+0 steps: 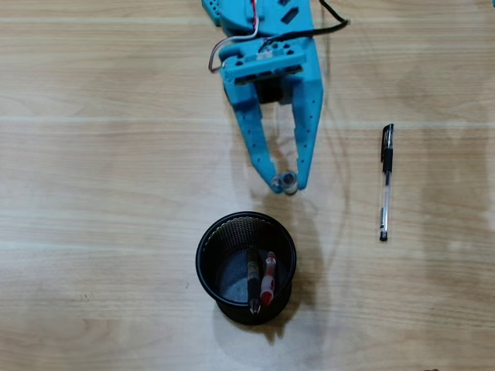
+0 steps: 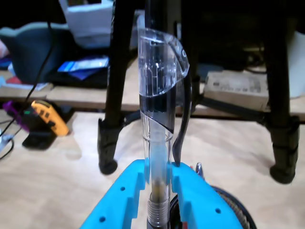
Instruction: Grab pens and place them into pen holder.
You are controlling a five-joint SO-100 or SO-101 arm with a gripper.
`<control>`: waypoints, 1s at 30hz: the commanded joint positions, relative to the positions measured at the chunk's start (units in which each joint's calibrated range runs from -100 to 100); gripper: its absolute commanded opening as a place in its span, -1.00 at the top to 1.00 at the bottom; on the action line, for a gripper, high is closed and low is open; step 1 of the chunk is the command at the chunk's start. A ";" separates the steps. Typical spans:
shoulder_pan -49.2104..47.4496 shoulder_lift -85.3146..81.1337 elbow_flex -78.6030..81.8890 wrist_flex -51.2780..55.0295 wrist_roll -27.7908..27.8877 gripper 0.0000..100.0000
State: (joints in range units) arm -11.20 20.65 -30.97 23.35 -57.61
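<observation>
My blue gripper (image 1: 287, 183) is shut on the grey-clear pen with the clip (image 2: 157, 95) and holds it upright, just beyond the far rim of the black wire-mesh pen holder (image 1: 246, 215). In the wrist view my jaws (image 2: 158, 176) clamp the barrel, and the holder's rim (image 2: 238, 210) shows at the bottom right. The black pen with the dark barrel (image 1: 253, 278) and the red pen (image 1: 267, 282) lean inside the holder. The clear stick pen with the black cap (image 1: 385, 182) lies on the table to the right, apart from my gripper.
The wooden table (image 1: 100, 193) fills the overhead view. In the wrist view, black tripod legs (image 2: 112, 95) stand on the table ahead. An orange device (image 2: 47, 117) and a flat box (image 2: 236, 86) lie beyond.
</observation>
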 commanded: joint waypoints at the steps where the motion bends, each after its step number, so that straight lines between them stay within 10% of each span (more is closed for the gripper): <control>1: 3.01 -2.77 2.82 -9.09 0.28 0.96; 30: 8.32 10.48 4.18 -21.94 0.17 0.63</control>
State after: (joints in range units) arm -2.33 32.20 -26.35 1.77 -57.61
